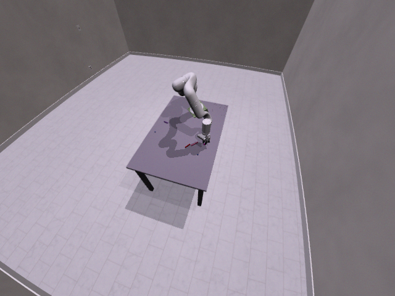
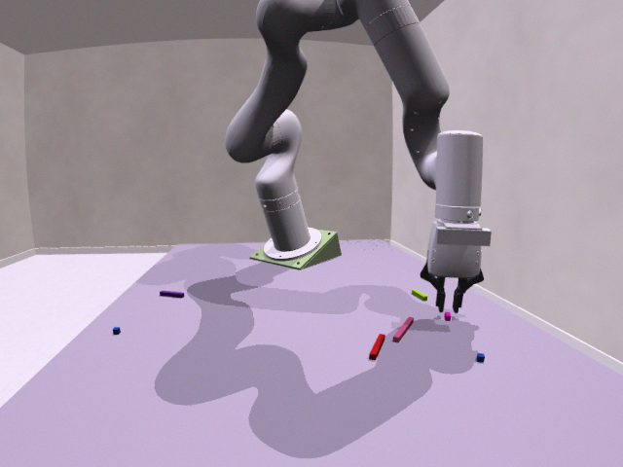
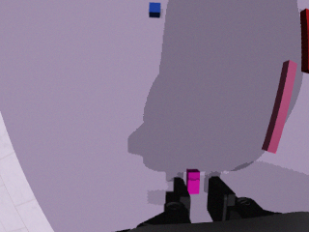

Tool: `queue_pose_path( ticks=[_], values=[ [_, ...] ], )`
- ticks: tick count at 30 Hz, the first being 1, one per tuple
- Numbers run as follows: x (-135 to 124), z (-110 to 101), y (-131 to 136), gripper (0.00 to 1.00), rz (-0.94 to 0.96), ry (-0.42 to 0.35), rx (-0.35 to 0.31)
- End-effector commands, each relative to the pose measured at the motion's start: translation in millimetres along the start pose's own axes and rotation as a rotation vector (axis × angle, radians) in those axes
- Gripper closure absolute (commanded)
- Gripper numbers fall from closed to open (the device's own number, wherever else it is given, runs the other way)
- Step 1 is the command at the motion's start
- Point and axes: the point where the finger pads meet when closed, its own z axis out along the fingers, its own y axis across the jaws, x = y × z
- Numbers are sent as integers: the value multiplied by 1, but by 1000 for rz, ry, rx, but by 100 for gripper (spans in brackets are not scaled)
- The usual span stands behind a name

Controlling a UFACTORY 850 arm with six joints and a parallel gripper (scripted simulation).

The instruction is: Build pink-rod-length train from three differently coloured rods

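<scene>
My gripper [image 1: 205,142] [image 2: 449,309] [image 3: 194,193] points down, partly open and empty, its fingertips just above a magenta rod [image 2: 447,315] [image 3: 193,186]. The rod lies on the table below the gap between the fingers. A blue rod [image 1: 197,155] [image 2: 480,357] [image 3: 154,10] lies apart, toward the front right in the exterior view. Another blue rod [image 1: 155,131] [image 2: 116,330] lies at the far left. A purple rod [image 1: 165,122] [image 2: 171,294] lies behind it. The pink rod [image 1: 194,143] [image 2: 403,329] [image 3: 282,106] lies left of the gripper in the exterior view.
A red rod [image 1: 187,145] [image 2: 377,346] [image 3: 305,43] lies near the pink rod, with a gap between them. A lime rod [image 2: 419,295] lies behind and left of the fingers in the exterior view. The arm's green base plate [image 2: 321,253] stands at the back of the table.
</scene>
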Motion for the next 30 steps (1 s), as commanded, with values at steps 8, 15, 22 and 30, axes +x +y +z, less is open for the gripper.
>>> queue_pose_path(
  ticks=[8,15,22,30],
  values=[
    [1,-1,-1,76,0,1,2],
    [1,-1,-1,76,0,1,2],
    [1,2,-1,76,0,1,2],
    [1,6,-1,76,0,1,2]
  ],
)
